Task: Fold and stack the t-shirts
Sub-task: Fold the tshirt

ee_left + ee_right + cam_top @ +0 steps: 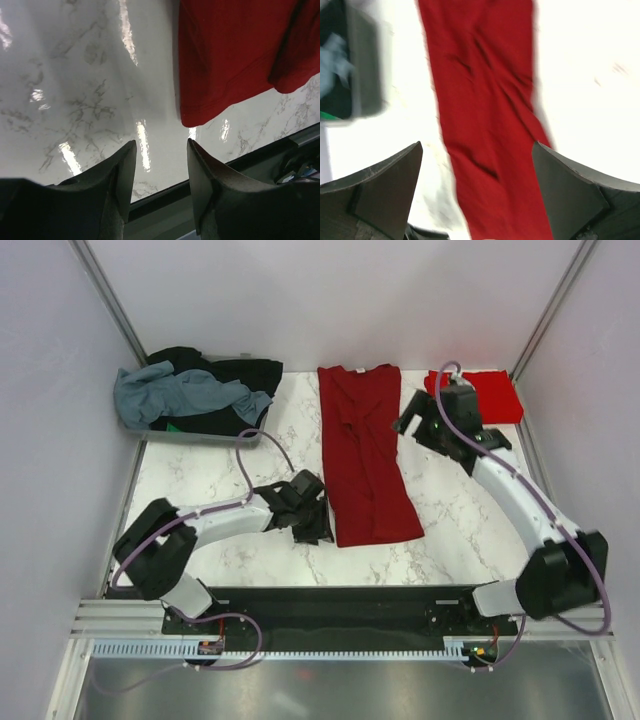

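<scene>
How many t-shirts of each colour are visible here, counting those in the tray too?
Dark red t-shirt, sides folded in to a long strip: 1
Bright red t-shirt, folded: 1
Grey-blue t-shirt, in the tray: 1
Black t-shirt, in the tray: 1, as far as can be told
Green t-shirt, in the tray, only a bit showing: 1
Total: 5

Maroon t-shirt (365,455) matt cloth (creased); table (455,510) glossy marble-look; tray (190,435) grey plastic.
</scene>
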Robot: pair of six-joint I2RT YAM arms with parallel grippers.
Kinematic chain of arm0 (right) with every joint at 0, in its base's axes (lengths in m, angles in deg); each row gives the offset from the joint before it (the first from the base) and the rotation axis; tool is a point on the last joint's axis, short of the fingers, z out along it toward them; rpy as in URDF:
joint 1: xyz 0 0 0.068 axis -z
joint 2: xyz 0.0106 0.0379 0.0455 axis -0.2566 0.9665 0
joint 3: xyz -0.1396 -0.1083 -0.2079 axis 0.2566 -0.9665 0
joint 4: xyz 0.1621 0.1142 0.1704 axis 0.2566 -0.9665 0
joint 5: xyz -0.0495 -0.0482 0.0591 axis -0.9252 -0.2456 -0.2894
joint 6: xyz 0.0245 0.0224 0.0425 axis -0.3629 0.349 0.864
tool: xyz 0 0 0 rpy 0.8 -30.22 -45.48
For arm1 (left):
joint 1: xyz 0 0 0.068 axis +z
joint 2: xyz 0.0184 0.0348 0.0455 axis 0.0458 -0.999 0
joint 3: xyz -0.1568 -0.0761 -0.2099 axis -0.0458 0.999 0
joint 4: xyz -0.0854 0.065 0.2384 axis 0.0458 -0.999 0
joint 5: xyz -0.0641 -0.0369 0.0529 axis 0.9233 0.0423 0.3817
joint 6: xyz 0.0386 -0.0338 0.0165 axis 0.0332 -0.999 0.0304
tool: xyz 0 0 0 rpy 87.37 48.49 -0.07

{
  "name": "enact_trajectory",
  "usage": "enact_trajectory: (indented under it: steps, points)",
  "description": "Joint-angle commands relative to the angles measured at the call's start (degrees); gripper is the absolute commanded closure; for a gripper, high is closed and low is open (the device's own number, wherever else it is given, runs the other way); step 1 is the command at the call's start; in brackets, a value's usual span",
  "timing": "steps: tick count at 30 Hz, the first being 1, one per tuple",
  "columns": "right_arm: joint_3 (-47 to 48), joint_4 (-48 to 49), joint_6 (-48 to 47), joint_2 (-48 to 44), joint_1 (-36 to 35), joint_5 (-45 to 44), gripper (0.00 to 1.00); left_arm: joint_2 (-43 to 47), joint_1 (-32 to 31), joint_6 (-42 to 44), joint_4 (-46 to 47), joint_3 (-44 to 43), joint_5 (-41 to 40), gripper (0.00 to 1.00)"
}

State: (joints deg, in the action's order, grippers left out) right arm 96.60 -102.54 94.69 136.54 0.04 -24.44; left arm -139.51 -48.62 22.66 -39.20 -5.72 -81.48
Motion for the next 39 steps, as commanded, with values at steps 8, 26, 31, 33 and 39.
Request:
enact_trajectory:
  steps: [8, 26, 31, 33, 39]
  points:
    - [-36.88, -6.33, -1.22, -20.78, -0.46, 0.86, 0.11, -8.86, -6.29, -6.88, 6.07, -5.70, -4.70, 0.51]
    - [-45.17, 6.60, -3.23, -14.64, -0.38, 2.89, 0.36, -12.11, -6.74, -6.71, 5.72, -8.42, -9.97, 0.53]
    - [-45.70, 8.19, -3.76, -13.32, -0.46, 5.70, 0.81, -14.93, -6.74, -5.56, 5.11, -11.83, -10.85, 0.98]
    - [-44.39, 6.88, -3.68, -14.36, -0.38, 6.93, 0.92, -14.58, -6.74, -5.39, 1.87, -13.59, -10.50, 0.98]
    - [-30.95, -8.58, -1.31, -24.19, -0.55, 8.79, 1.00, 0.69, -7.18, -8.02, -14.99, -22.39, -14.71, 0.98]
